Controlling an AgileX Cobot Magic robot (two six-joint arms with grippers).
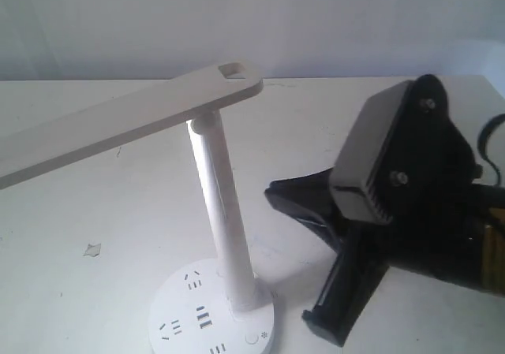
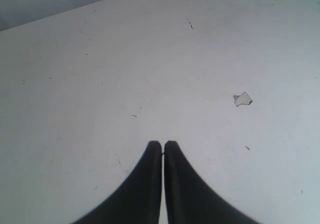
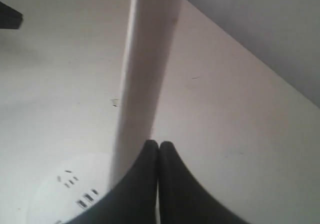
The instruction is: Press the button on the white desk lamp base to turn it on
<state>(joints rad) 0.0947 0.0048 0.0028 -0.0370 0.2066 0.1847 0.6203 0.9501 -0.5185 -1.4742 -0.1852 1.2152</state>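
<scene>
While angled down beside the post (image 3: 150,69), right hand (image 3: 158,144) pressed together | left hand (image 2: 163,144) — pressed together

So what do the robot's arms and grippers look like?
Both the left gripper and right gripper have black fingers curving to narrow rounded tips. The right arm is black, with a dark grey boxy module, two silver screws and a black cable.

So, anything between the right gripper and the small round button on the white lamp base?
Nothing visible. The shut black right gripper hangs beside the slim white post; the small round grey-ringed button lies uncovered on the flat round white lamp base below.
</scene>
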